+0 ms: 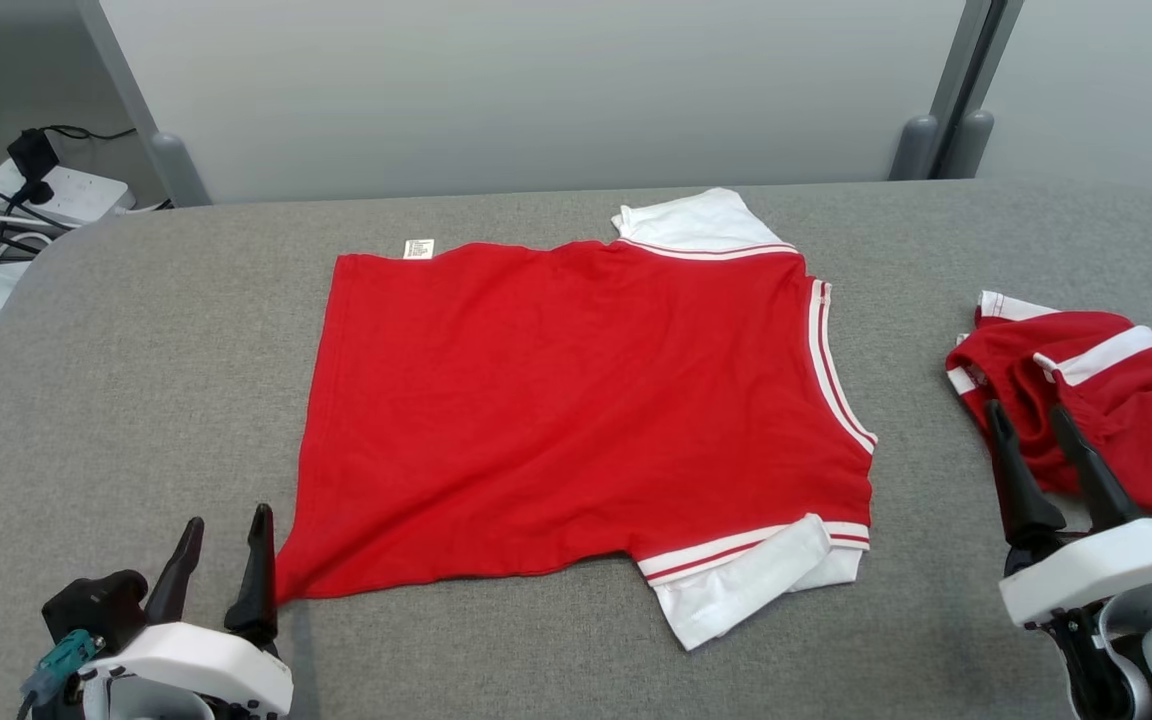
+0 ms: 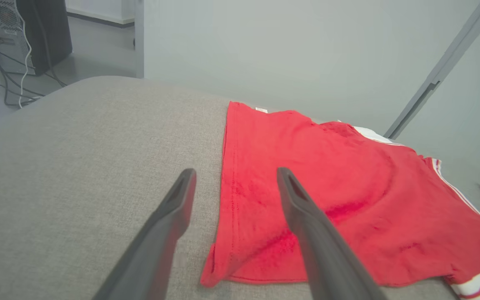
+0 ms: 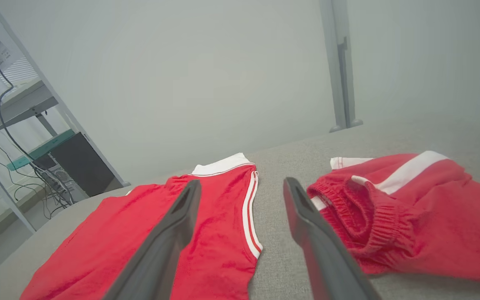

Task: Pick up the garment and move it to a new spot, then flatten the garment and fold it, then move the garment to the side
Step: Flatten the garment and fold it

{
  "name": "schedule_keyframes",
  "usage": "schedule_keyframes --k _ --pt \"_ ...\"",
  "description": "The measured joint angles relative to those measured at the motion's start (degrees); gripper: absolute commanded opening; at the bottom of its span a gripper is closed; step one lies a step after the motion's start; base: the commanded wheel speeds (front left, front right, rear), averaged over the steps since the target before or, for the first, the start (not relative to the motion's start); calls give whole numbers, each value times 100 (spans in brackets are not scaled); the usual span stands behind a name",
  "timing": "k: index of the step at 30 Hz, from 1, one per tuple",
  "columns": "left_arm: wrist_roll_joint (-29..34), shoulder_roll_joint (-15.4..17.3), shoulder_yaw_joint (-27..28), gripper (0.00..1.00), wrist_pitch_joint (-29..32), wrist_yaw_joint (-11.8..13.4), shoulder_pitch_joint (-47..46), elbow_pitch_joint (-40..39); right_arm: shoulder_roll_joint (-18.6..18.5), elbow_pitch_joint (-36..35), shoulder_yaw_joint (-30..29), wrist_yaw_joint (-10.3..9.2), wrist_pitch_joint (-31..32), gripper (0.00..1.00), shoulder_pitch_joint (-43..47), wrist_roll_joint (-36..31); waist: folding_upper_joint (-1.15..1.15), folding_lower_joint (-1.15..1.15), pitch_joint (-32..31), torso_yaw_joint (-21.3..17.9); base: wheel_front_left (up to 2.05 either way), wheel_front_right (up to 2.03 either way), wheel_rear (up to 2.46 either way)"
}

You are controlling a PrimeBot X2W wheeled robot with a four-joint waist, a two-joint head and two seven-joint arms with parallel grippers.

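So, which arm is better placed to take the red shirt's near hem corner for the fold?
Left. The left gripper, open, sits right beside that corner of the red shirt. The right gripper, also open, is by the crumpled shorts, apart from the shirt.

R gripper (image 3: 242, 185): two dark fingers spread wide, red shirt's striped edge and bare grey table (image 3: 281, 158) seen btwn them. Left of gripper, partly hidden by its left finger: red shirt (image 3: 219, 233) lying flat, white-striped edge facing the gripper, white sleeve (image 3: 221, 164) at far end. Right of gripper, just beside its right finger: crumpled red shorts (image 3: 423, 233) w/ white stripe, elastic waistband toward gripper. Beyond gripper: pale wall, grey post (image 3: 340, 62). Far left of it: desk, cables, dark PC tower (image 3: 77, 166).
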Motion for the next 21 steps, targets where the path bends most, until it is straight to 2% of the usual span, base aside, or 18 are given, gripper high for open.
schedule_keyframes --k 6,14,21 --pt "675 -292 372 100 -1 8 305 -595 -70 258 316 0 -554 100 -58 -675 0 0 -126 1 0 0 0" --pt "1172 -515 563 100 -1 7 713 -1088 142 109 179 1 -626 100 48 -1322 0 0 -277 29 0 0 0" --pt "1366 -525 580 100 0 7 1114 -1255 436 -21 -22 1 -627 100 606 -1688 0 0 -419 51 0 0 0"
